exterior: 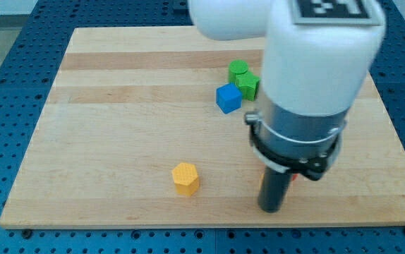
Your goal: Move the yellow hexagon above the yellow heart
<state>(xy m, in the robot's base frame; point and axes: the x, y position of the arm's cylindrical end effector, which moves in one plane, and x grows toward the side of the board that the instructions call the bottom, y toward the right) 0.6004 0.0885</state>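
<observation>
The yellow hexagon [185, 178] lies near the bottom edge of the wooden board [104, 127], left of centre. My tip [270, 209] rests on the board to the hexagon's right, well apart from it, close to the bottom edge. No yellow heart shows in the camera view; the arm's white and grey body [315, 77] covers much of the board's right side and may hide it.
A blue cube [228, 98] sits at upper centre. A round green block [238, 69] and a second green block [248, 85] touch each other just above and right of it. A sliver of something red [295, 177] peeks out beside the rod.
</observation>
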